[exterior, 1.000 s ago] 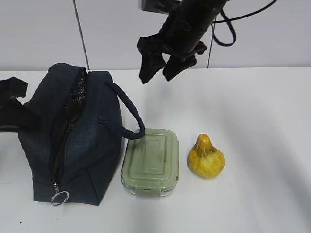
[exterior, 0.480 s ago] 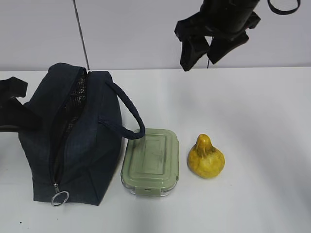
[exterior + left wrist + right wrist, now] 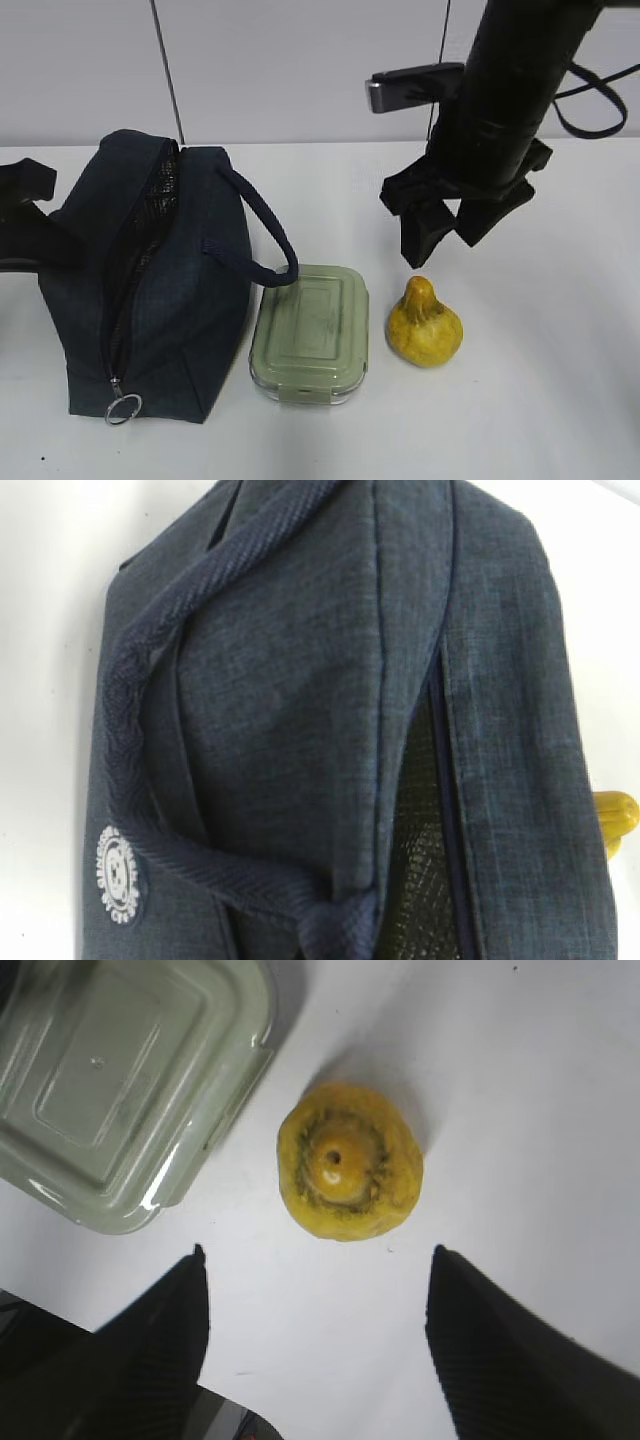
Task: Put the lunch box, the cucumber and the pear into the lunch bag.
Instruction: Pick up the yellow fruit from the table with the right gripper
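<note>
Ring pull (image 3: 122,408) of metal hangs nearest me at the zipper's end on the large dark navy fabric lunch bag (image 3: 150,290), which lies at nine o'clock with its zipper open. Just beside it at three o'clock I see the pale sage-green ribbed-lid lunch box (image 3: 311,334), one padded loop handle (image 3: 265,240) drooping onto its far corner. At three o'clock of the box stands the small yellow blotched pear (image 3: 424,325), apart from it. My right gripper (image 3: 445,232) hovers above the pear, fingers spread wide and empty. My left gripper is by the bag; its camera shows only bag fabric. The cucumber is not visible to me
</note>
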Tool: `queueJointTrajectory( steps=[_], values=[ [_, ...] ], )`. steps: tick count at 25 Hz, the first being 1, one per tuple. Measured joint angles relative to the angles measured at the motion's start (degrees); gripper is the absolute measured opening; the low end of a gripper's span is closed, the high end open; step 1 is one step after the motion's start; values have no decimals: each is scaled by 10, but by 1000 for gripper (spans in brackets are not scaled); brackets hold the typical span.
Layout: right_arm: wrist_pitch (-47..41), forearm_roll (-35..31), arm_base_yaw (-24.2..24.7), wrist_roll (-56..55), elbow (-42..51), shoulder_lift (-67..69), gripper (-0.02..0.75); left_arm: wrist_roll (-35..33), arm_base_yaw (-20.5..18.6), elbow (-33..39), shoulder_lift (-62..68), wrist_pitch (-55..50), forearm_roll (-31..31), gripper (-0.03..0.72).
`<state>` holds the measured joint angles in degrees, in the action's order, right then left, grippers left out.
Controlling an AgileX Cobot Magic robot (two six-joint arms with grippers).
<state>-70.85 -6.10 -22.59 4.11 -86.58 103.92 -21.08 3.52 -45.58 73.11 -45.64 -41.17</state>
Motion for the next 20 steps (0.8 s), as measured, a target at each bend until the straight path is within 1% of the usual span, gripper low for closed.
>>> queueJointTrajectory(
  steps=[7, 15, 18, 20],
  values=[
    [8, 4, -2, 0, 0, 79, 525, 0, 0, 0, 0, 0, 0, -15],
    [12, 6, -2, -1, 0, 101, 518, 0, 0, 0, 0, 0, 0, -15],
    [17, 9, -2, -1, 0, 112, 472, 0, 0, 0, 0, 0, 0, -15],
    [24, 10, -2, -1, 0, 117, 421, 0, 0, 0, 0, 0, 0, -15]
  ],
)
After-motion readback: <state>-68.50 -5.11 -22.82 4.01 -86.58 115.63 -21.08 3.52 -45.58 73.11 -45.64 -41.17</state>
